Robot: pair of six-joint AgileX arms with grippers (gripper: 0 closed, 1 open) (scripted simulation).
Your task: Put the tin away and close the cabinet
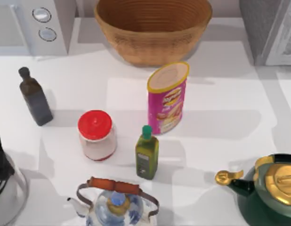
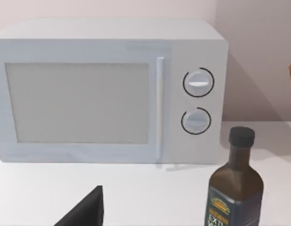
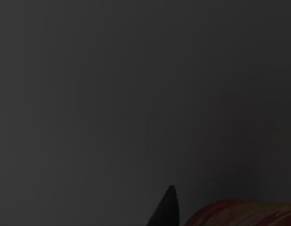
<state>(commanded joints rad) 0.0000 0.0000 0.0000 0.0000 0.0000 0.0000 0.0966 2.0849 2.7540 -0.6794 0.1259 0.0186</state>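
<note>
tin (image 1: pixel 167 98) pink, tan lid | jar (image 1: pixel 96 135) red lid | kettle (image 1: pixel 272 189) green, gold | basket (image 1: pixel 153 29) tan weave | microwave (image 2: pixel 110 92) white | bottle (image 1: pixel 35 97) dark brown

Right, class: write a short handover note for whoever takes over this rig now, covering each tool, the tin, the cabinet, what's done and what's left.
Left tool: a dark tip shows in the left wrist view, facing the microwave and dark bottle; open or shut unclear.
Right tool: its wrist view is dark.
Tin: upright mid-table, in front of the basket, ungrasped.
Cabinet: at the table's back right.
Done: nothing evident.
Left: grasp tin, stow it, close cabinet.
</note>
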